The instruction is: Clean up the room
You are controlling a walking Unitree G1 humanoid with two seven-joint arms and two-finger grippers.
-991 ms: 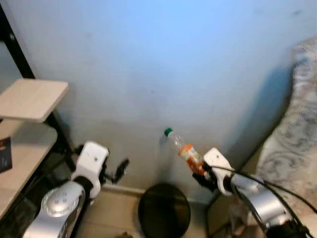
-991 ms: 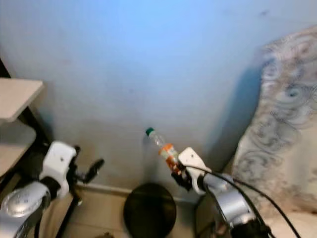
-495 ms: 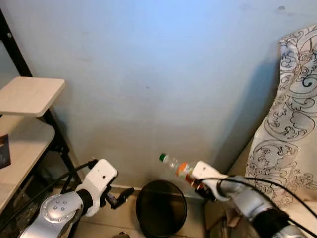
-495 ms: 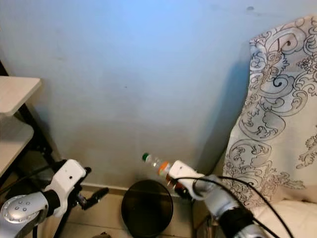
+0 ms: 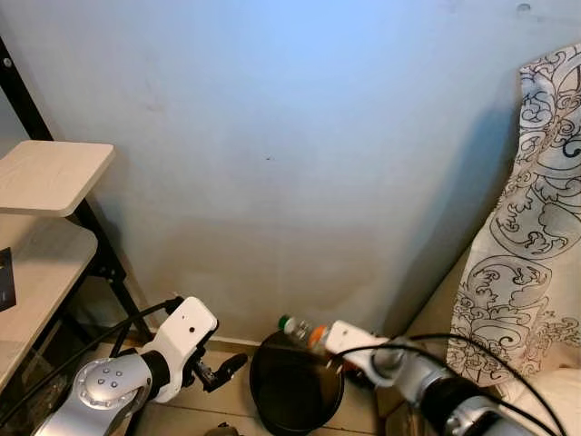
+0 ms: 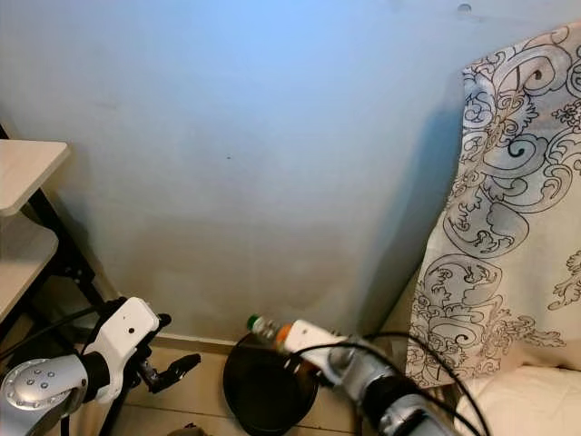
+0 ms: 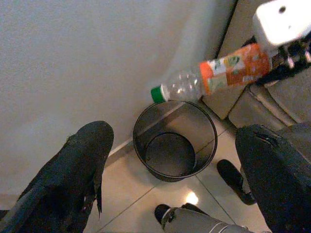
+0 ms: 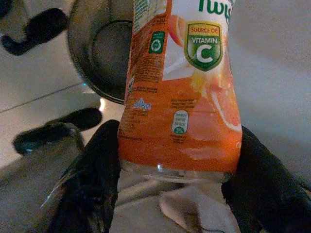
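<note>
The right claw (image 8: 172,179) is clamped on a clear plastic bottle (image 5: 304,331) with an orange label and green cap, its two black fingers (image 8: 90,179) pressed against either side of the bottle's base. The bottle lies nearly level, cap pointing toward the robot's left, and hangs over the rim of a round black waste bin (image 5: 295,386) that stands on the tiled floor (image 7: 146,204) against a pale blue wall (image 5: 290,136). In the left wrist view the bottle (image 7: 214,73) floats above the bin's open mouth at about 1 o'clock from its centre, apart from the rim; the bin's (image 7: 175,145) inside looks bare. The left claw (image 5: 222,368) hovers low at 9 o'clock of the bin, just beside it, its fingers (image 7: 73,170) spread wide apart and grasping nothing. A wooden shelf (image 5: 50,177) on a black frame stands at the far left, with a lower board beneath it. At the far right hangs a white cloth (image 5: 536,227) with dark swirling patterns. Black cables run along both silver arms.
</note>
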